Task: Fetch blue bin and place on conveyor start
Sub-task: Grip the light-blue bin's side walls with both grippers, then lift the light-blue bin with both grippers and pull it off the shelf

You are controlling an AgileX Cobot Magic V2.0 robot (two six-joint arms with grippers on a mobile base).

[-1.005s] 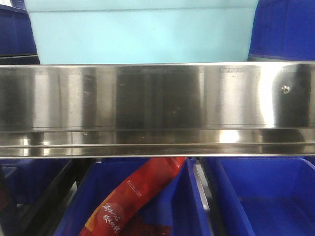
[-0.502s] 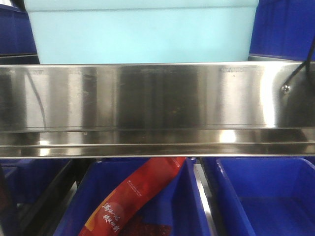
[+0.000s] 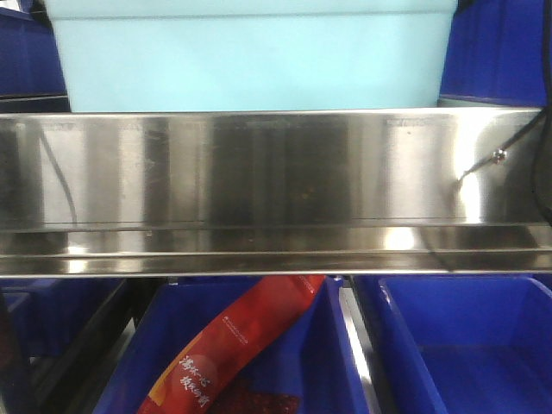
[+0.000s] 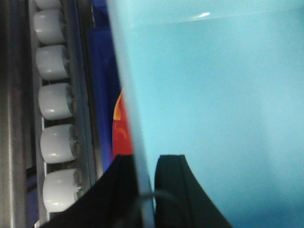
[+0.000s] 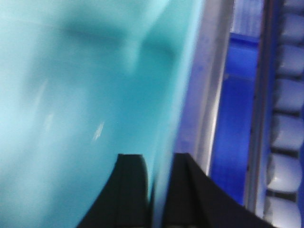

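The blue bin (image 3: 250, 60) is a pale turquoise tub on the upper shelf, behind the steel rail. In the left wrist view my left gripper (image 4: 146, 159) has one black finger on each side of the bin's left wall (image 4: 213, 95) and is shut on it. In the right wrist view my right gripper (image 5: 156, 156) straddles the bin's right wall (image 5: 71, 95) in the same way, shut on it. Only a little of each gripper shows in the front view. The conveyor start is out of view.
A shiny steel shelf rail (image 3: 276, 172) runs across the front view. Below it stand dark blue bins (image 3: 466, 345), one holding a red packet (image 3: 233, 345). More dark blue bins flank the turquoise one (image 3: 500, 52). White rollers (image 4: 54, 99) run beside the bin on both sides (image 5: 289, 95).
The turquoise bin has shifted slightly in the front view, its rim line a little higher. Dark cable reflections have appeared on the right end of the steel rail.
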